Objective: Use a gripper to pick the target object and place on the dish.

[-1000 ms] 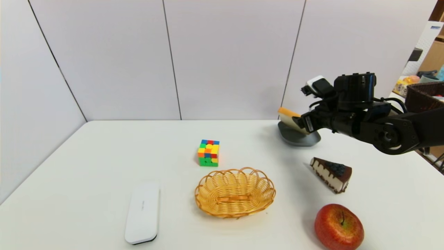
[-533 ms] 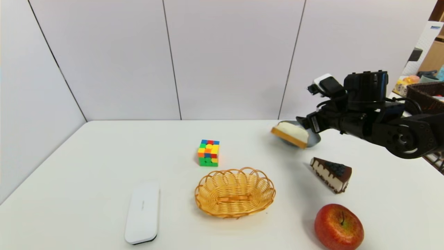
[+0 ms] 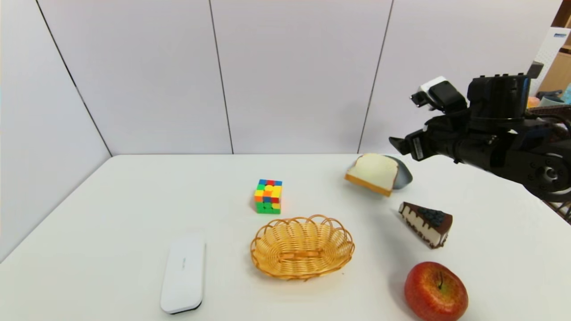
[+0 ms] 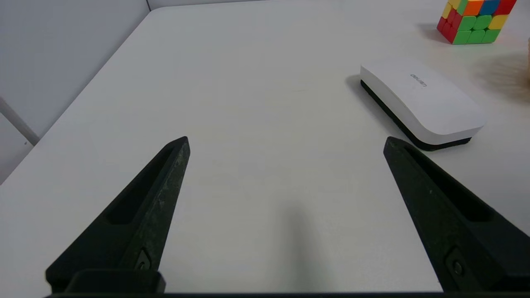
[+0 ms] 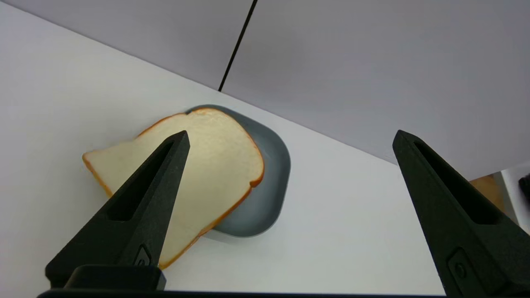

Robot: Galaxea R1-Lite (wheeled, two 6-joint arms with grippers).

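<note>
Right hand (image 3: pixel 399 145) hangs in the air above the dish (image 3: pixel 401 174) and to the right of it, with nothing between its thin black fingers (image 5: pixel 136 207). In the right wrist view the two fingers stand wide apart; they are long, pointed wedges of matte black plastic.

On the dish lies the bread slice (image 3: pixel 373 173), thick and square with a rounded top, a soft white face and a golden-tan crust. It does not sit fully on the dish: it lies tilted, covering most of the dish, and its lower part hangs over the rim toward the cube side, out over the counter (image 3: pixel 134 214). The dish is a shallow blue-grey plate, smooth, in a rounded-square shape; only its far-right edge shows in the head view.

Left hand (image 4: pixel 285 142) shows only in the left wrist view, low over the bare counter, its fingers also spread wide and empty. A white eraser (image 4: pixel 420 101) with a black base lies near it.

Other things, placed from the dish: a colourful puzzle cube (image 3: pixel 268 196) well to the left; a woven yellow wicker basket (image 3: pixel 302 246) with a scalloped rim nearer the robot and to the left; a chocolate cake wedge (image 3: pixel 426 223) with white layers just nearer the robot; a glossy red apple (image 3: pixel 436 290) nearer again. The counter is smooth and white.
</note>
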